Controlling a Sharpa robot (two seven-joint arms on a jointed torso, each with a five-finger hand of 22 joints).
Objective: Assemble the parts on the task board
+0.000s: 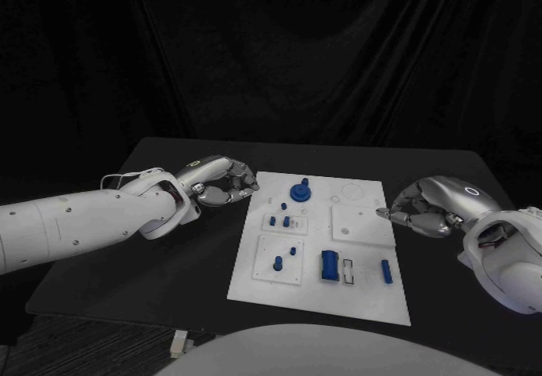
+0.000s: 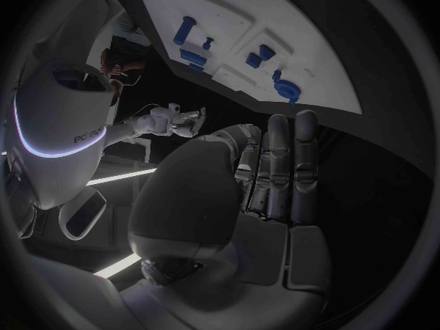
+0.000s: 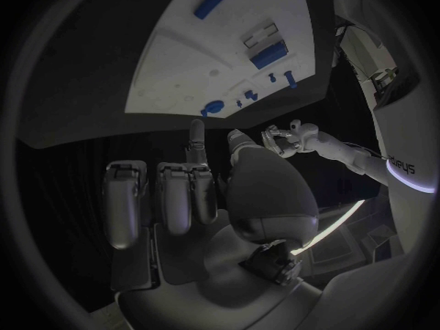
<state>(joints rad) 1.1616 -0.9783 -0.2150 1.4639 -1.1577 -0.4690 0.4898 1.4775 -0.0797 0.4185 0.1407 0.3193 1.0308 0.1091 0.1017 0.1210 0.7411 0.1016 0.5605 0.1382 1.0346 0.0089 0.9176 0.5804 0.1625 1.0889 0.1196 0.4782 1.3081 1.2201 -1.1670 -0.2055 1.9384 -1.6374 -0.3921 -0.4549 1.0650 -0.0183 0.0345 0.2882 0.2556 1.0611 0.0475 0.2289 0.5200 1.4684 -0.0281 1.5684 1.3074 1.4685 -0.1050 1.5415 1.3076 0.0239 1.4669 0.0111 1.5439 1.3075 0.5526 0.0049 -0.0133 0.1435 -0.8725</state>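
Task board (image 1: 322,294): white rectangular plate, centre of the black worktop (image 1: 147,258), middle of the head frame, long side running away from the camera. Two raised white square sub-plates on its left half, one more on the upper right with a faint circle outline beyond it. Blue parts on it: round flanged part (image 1: 301,190) near the top edge, small pegs (image 1: 286,208) just below it, another small pair (image 1: 285,256) on the lower-left sub-plate, a bigger rectangular block (image 1: 330,265) lower centre with a white slotted piece (image 1: 349,270) just beside it, a slim bar (image 1: 386,271) lower right.

Left robot hand (image 1: 222,182): at the board's upper-left corner, fingers curled in, holding nothing visible; the left wrist view shows the fingers (image 2: 279,170) together, reaching out beyond the palm.

Right robot hand (image 1: 424,208): at the board's right edge, fingers curled, nothing seen in them, fingertip close to the upper-right sub-plate; contact unclear.
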